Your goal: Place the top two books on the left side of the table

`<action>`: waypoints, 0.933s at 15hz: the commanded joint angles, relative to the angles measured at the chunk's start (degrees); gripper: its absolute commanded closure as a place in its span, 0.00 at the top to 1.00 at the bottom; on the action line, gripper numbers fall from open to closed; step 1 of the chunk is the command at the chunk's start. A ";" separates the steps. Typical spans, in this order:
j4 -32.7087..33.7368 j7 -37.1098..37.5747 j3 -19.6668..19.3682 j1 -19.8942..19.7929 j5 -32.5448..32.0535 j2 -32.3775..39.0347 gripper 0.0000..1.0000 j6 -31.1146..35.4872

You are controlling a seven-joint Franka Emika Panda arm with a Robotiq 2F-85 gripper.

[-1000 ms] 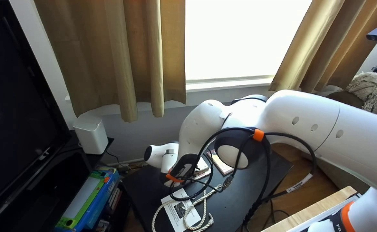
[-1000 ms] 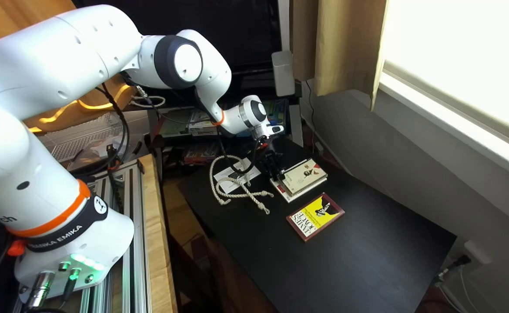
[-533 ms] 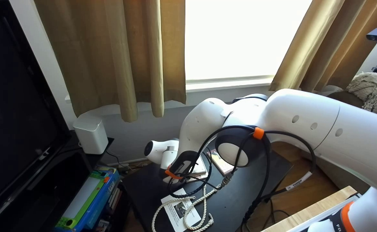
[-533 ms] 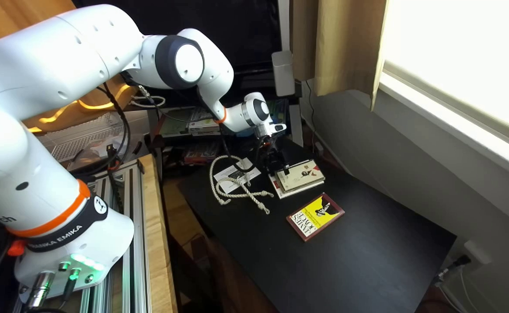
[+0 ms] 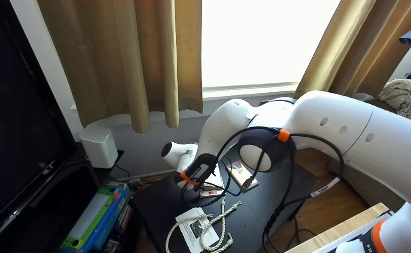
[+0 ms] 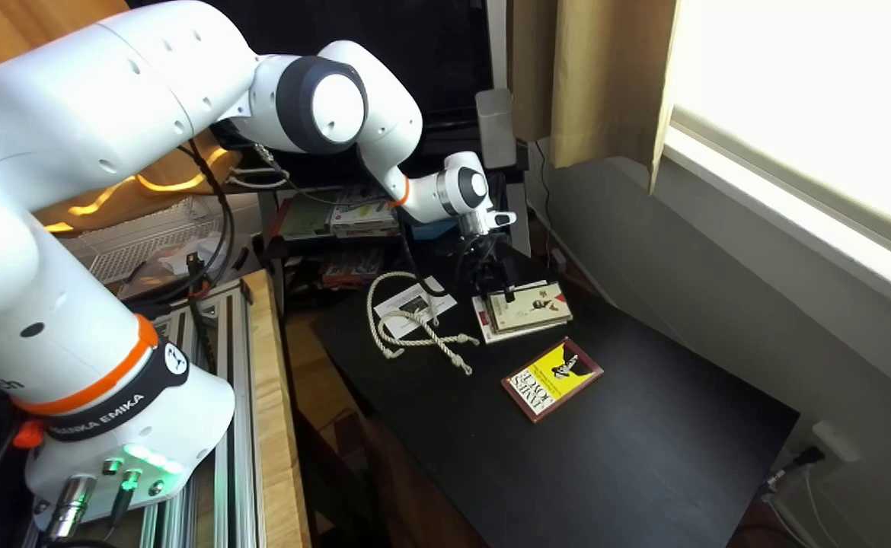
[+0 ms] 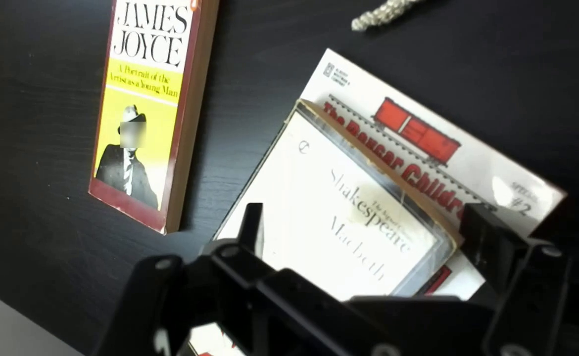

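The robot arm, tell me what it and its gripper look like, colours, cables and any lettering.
The arm is glossy white and rounded, with dark-rimmed joint caps and orange rings; a black band near the base reads FRANKA EMIKA. A black cable loops outside it, caught by an orange strap. The gripper is black, with two blocky fingers.

There on the table [image 6: 628,441], Macbeth [image 7: 314,198] lies on The Boxcar Children [image 7: 433,143], the Joyce book [image 7: 146,118] near those 2, rope [image 5: 223,213] across the paper [image 5: 190,235].
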 commanded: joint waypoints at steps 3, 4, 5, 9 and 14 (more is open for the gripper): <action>-7.29 2.29 1.97 -2.22 2.58 -6.08 1.00 4.47; -8.55 2.59 2.24 -2.54 2.88 -7.24 1.00 5.50; -9.90 2.29 2.86 -3.07 3.23 -8.40 1.00 6.62; -16.20 5.92 2.24 -3.03 3.47 -13.58 1.00 8.87; -29.21 12.16 -3.41 0.36 -0.50 -21.98 1.00 19.61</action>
